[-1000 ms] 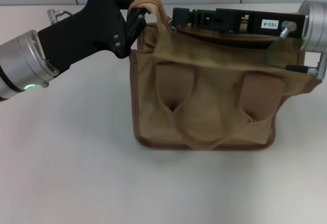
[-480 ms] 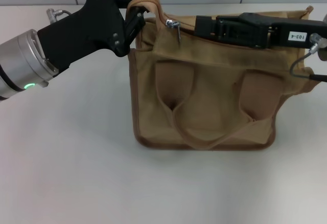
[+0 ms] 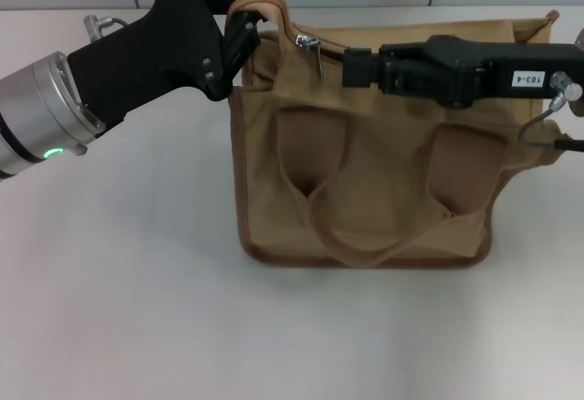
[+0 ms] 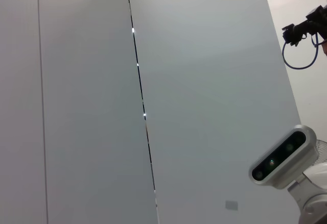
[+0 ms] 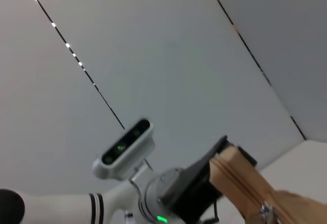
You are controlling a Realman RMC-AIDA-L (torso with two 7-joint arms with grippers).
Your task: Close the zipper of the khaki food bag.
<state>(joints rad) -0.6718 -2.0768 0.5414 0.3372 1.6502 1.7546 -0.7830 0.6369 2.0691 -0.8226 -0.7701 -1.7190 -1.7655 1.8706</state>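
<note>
Right pincer (image 3: 345,67) is just right of the zipper (image 3: 313,47) pull; can't tell its fingers now. Left pincer (image 3: 245,27) stays clamped on the khaki food bag (image 3: 365,181) corner, but the zip is still open.

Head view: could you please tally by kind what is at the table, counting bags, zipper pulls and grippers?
Bags: 1, the bag.
Zipper pulls: 1, the pull at the bag's top edge.
Grippers: 2, the left gripper at the bag's top left corner and the right gripper beside the pull.
Total: 4.
</note>
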